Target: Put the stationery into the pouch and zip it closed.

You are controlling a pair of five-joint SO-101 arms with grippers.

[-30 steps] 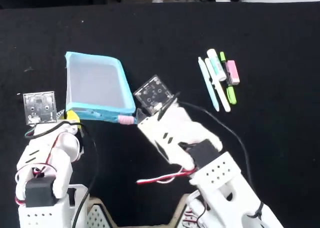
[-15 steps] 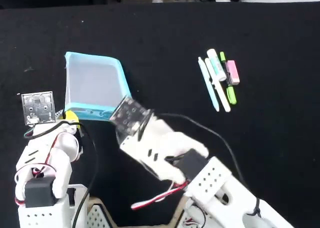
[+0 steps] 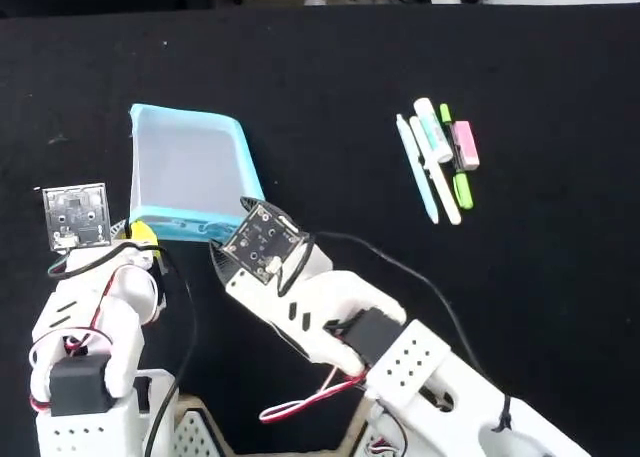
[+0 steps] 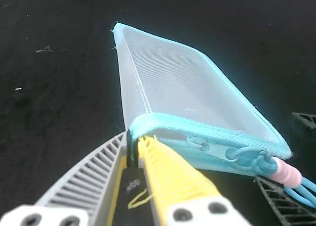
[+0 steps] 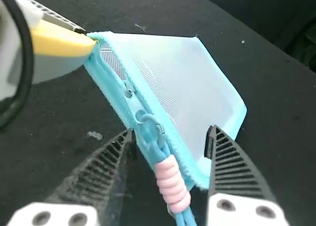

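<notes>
We're at the unzip step, nothing packed yet. Left gripper (image 4: 134, 148) is pinched on the pouch (image 3: 190, 167) at its zip-end corner, anchoring it on the left of the table. Right gripper (image 5: 169, 134) is spread wide, jaws either side of the zip pull (image 5: 170, 184), not clamped on it. Stationery (image 3: 440, 157) lies bunched well apart, on the right.

Next, as we judge it: close on the pull, run it along the zip, keep the left grip firm.

Hard to make out: how far the zip is open and which way opens it. In the high view the right arm covers the pull and that edge.
</notes>
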